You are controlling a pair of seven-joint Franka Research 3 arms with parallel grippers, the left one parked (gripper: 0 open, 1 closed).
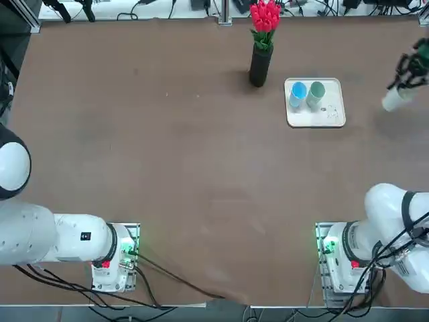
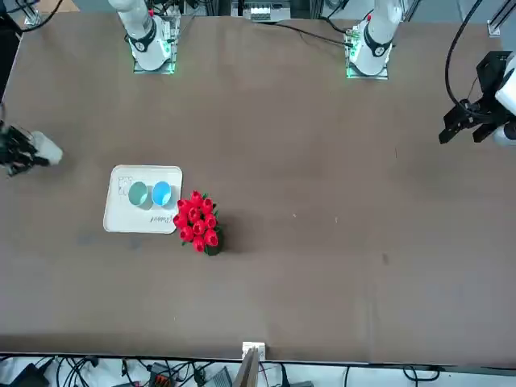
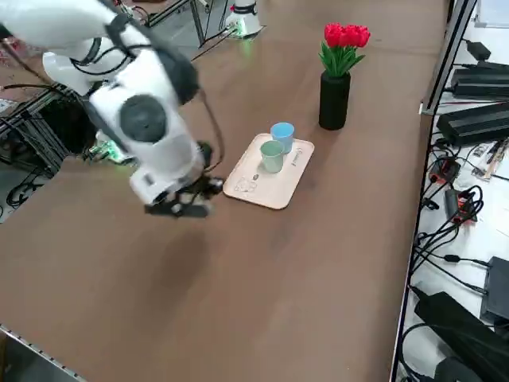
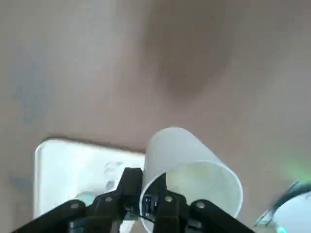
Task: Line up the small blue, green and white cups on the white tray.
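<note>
- The right end effector [image 4: 146, 189] is squeezed in close on the off-white cup [image 4: 187, 170]. It pinches the cup's wall at the open end.
- That cup is up in the air, over the tabletop [image 1: 181, 168]. It is off to the right of the white tray [image 1: 335, 119], well apart from it.
- The off-white cup is tipped over sideways, and its big round mouth points toward the wrist.
- The sky blue cup [image 1: 298, 92] stands upright on the tray.
- The pale grey-green cup [image 1: 316, 93] stands upright there too, just to the right of the blue one.
- Both cups are on the part of the tray farther from the robot's bases.
- The tray is flat, with round corners and little grey marks.
- A tall black vase [image 3: 334, 101] with red tulips [image 3: 347, 36] stands on the tabletop, near the tray's left side.
</note>
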